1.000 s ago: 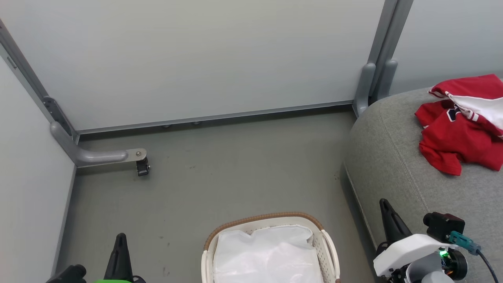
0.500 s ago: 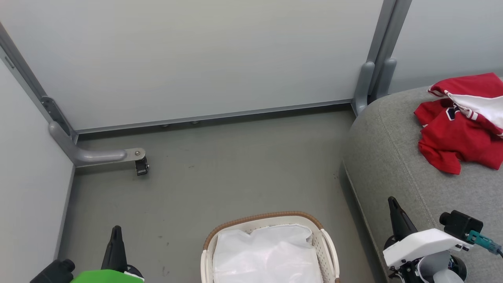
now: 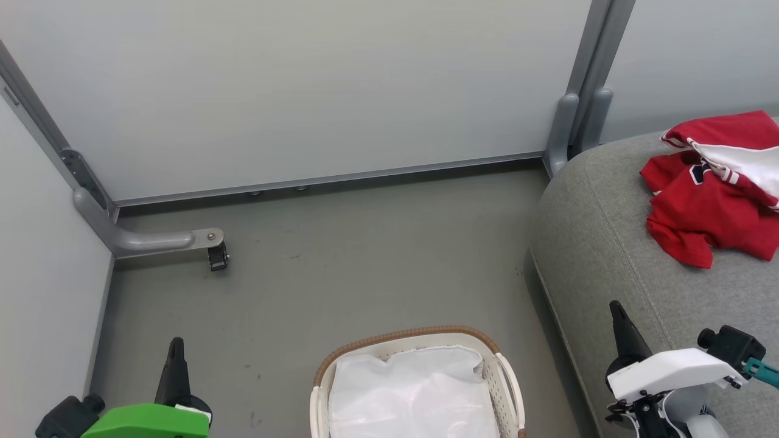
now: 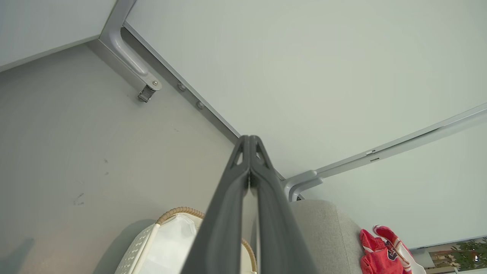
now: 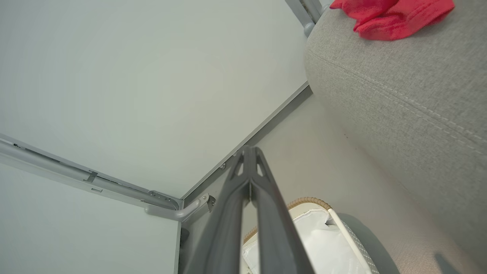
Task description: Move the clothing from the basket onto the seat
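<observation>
From my head: the clothing lies heaped on the seat, well apart from the basket on the floor, its white liner showing. My left fingers and right fingers are pressed together, empty. Left wrist: they meet at the tips, basket beneath. Right wrist: tips meet likewise, clothing on the seat at top.

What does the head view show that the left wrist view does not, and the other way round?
Head view, beyond the left wrist view: the right gripper, shut, and the green cover on the left arm. Left wrist view, beyond the head view: a green plant at the lower right corner. Both: the left gripper, shut; the basket, with white liner visible inside; the clothing lying on the seat; the castor at the wall's foot.
</observation>
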